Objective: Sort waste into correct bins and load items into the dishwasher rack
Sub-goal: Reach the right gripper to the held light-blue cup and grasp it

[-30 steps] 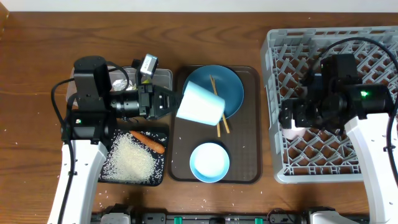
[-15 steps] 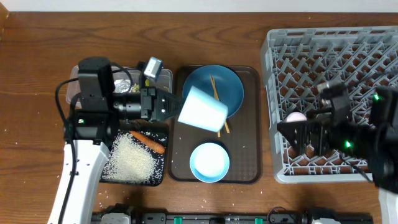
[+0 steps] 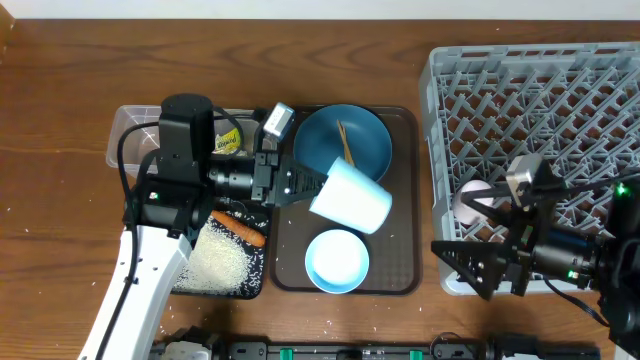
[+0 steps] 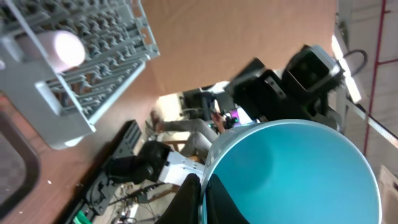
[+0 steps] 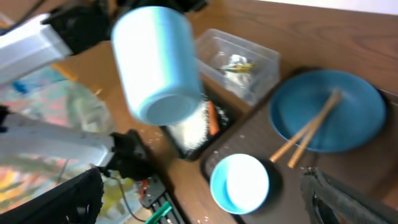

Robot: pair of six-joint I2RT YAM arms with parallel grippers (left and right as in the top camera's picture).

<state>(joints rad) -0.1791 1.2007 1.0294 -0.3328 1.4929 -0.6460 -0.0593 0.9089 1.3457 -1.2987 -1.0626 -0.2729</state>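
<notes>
While left jaws clamp the light-blue cup (image 3: 352, 197) by its rim, tilted above the brown tray (image 3: 403, 200), right jaws gape empty by the rack (image 3: 560, 100), near edge. Risk: rim-only pinch could slip in transit, dropping cup onto plate (image 3: 370, 145) or bowl (image 3: 337, 258).

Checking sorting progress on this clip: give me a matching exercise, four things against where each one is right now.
Things:
1. small blue cup
2. pink cup
3. chopsticks
4. carrot piece

Places:
A. in the black tray, beside the rice
B. in the dishwasher rack
C. held by the left gripper, above the brown tray
D. lying across the blue plate

Pairs: 1-C, 2-B, 3-D, 4-A
</notes>
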